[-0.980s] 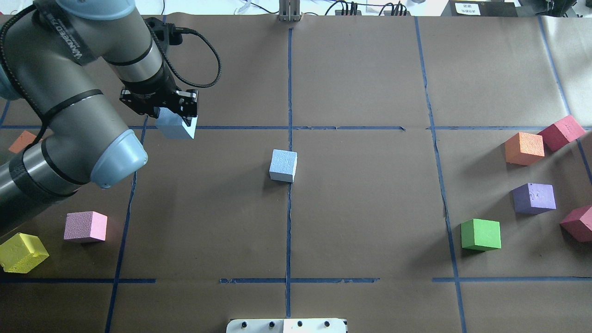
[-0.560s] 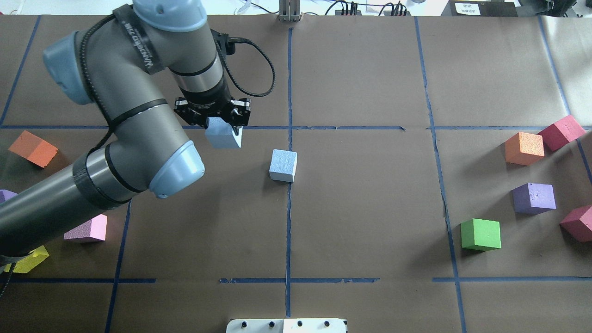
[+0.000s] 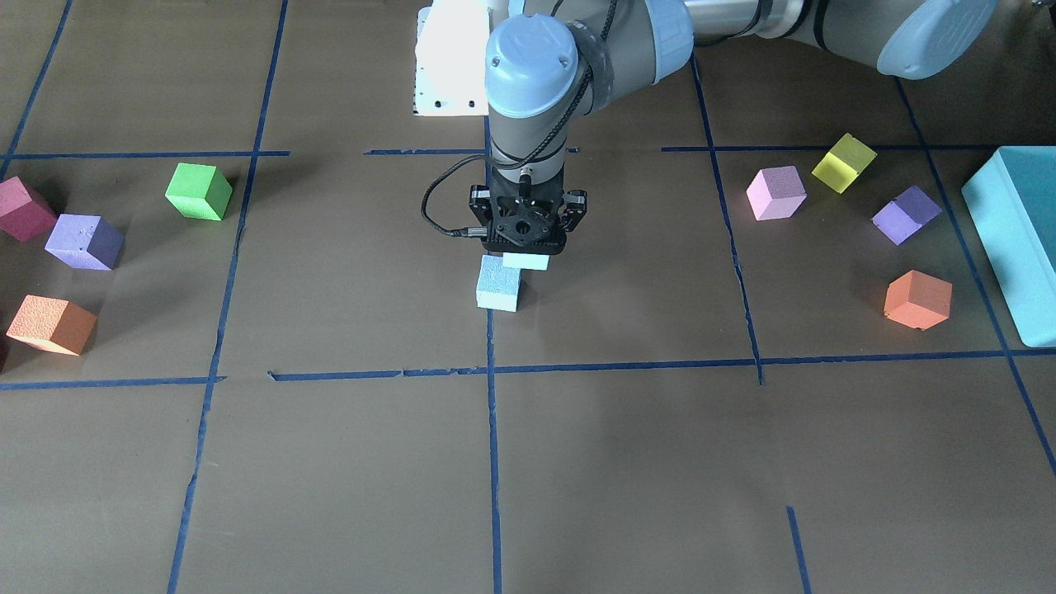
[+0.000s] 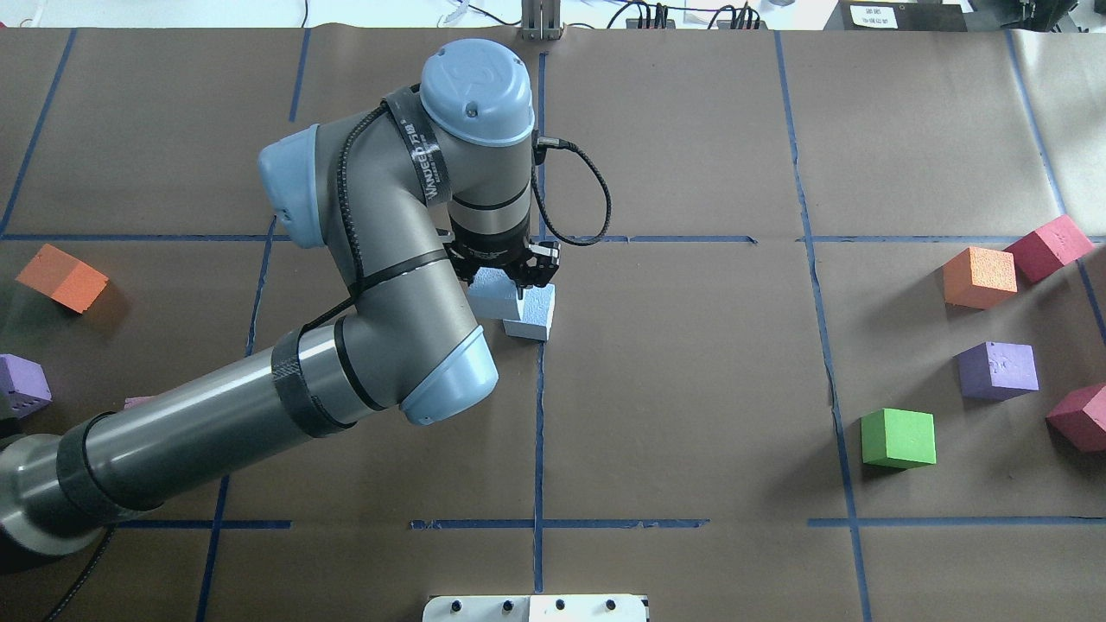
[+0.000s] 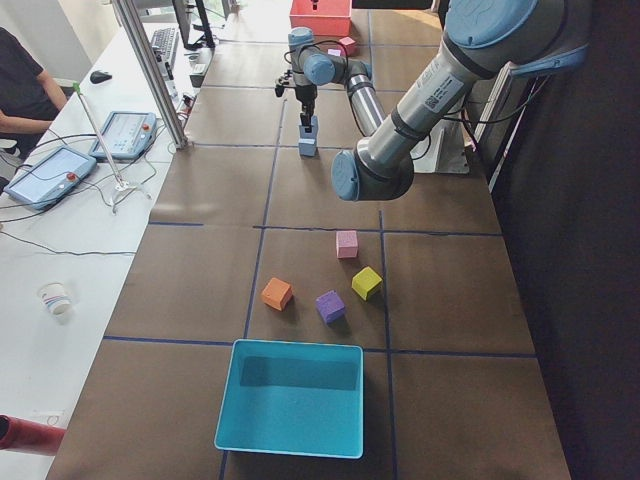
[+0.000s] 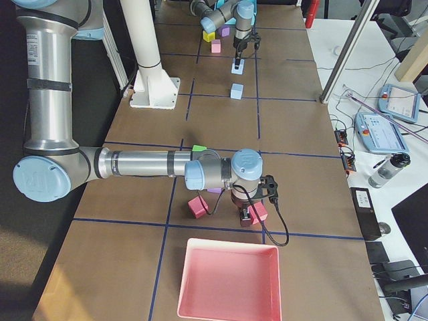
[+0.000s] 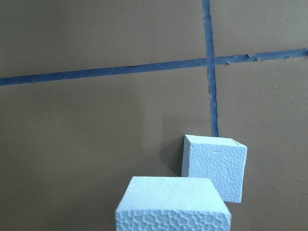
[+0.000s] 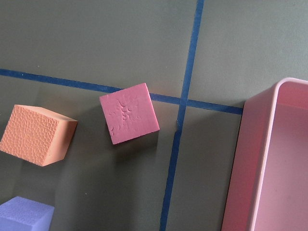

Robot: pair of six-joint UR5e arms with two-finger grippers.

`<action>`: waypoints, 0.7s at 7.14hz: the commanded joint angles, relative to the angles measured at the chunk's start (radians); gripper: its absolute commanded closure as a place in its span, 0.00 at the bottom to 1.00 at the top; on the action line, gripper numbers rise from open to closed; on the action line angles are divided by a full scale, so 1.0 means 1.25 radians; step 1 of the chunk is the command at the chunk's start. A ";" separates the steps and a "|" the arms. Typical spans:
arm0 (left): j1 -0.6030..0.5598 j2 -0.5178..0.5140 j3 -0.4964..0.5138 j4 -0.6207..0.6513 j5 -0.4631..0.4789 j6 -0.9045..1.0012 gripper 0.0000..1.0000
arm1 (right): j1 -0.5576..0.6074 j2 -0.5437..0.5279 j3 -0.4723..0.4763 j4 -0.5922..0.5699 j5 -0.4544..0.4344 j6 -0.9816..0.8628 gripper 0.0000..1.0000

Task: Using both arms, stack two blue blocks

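Observation:
My left gripper (image 4: 508, 278) is shut on a pale blue block (image 4: 491, 295) and holds it off the table, pointing straight down. The other blue block (image 4: 533, 316) rests on the brown paper at the table's centre line, just beside and below the held one. In the front view the held block (image 3: 525, 261) overlaps the top edge of the resting block (image 3: 498, 285). The left wrist view shows the held block (image 7: 173, 204) low and the resting block (image 7: 215, 166) just beyond. My right gripper (image 6: 250, 214) hovers low over red cubes far off; I cannot tell its state.
Green (image 4: 899, 438), purple (image 4: 998, 370), orange (image 4: 979, 276) and red (image 4: 1048, 246) cubes lie on my right side. An orange cube (image 4: 62, 276), other cubes and a teal box (image 3: 1015, 239) lie on my left. A pink tray (image 6: 227, 281) sits by the right arm.
My left arm has swung right across the table with the blue block in its jaws, from the left grid cell to right beside the centre blue block. That block has not moved.

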 commanded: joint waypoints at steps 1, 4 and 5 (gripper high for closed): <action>0.008 -0.038 0.074 -0.041 0.003 -0.001 0.98 | 0.000 0.002 0.000 -0.004 0.000 0.000 0.00; 0.008 -0.040 0.091 -0.065 0.002 0.001 0.96 | 0.000 0.004 -0.001 -0.004 0.002 0.000 0.00; 0.006 -0.040 0.095 -0.065 0.002 0.001 0.96 | 0.000 0.003 0.000 -0.004 0.002 0.000 0.00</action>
